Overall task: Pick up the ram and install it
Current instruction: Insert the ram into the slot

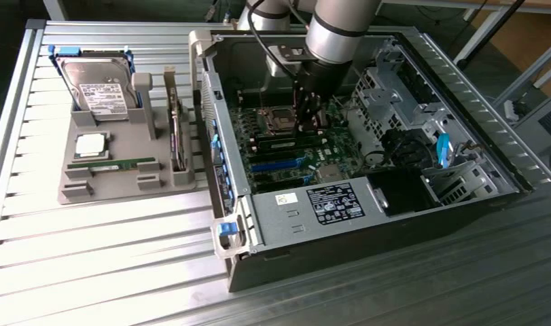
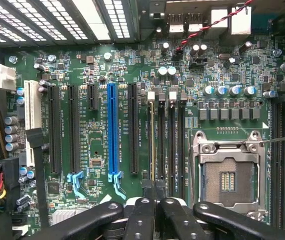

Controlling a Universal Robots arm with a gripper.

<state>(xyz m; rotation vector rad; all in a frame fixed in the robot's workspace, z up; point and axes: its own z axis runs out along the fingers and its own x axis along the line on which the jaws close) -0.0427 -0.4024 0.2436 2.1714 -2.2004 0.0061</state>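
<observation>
One ram [image 1: 280,144] stands on edge in a memory slot of the motherboard [image 1: 334,157], just beside the CPU socket [image 1: 273,119]. In the wrist view this ram [image 2: 151,145] appears edge-on as a thin line in the slot nearest the black expansion slots. My gripper [image 1: 309,128] reaches down into the open computer case, shut, with its tips at one end of that stick. The black fingers [image 2: 141,210] meet at the gripper's tips [image 2: 155,197] right over the slot's end. I cannot tell whether they pinch the stick or only rest on it. A look-alike ram [image 1: 112,165] lies on the grey tray [image 1: 85,190].
The tray also carries a hard drive [image 1: 98,92], a square silver CPU [image 1: 91,144] and a dark expansion card [image 1: 177,136] on edge. Inside the case, drive cages [image 1: 384,102], a blue cable [image 1: 442,151] and the power supply [image 1: 334,202] crowd the board. The case wall [image 1: 212,115] stands between tray and board.
</observation>
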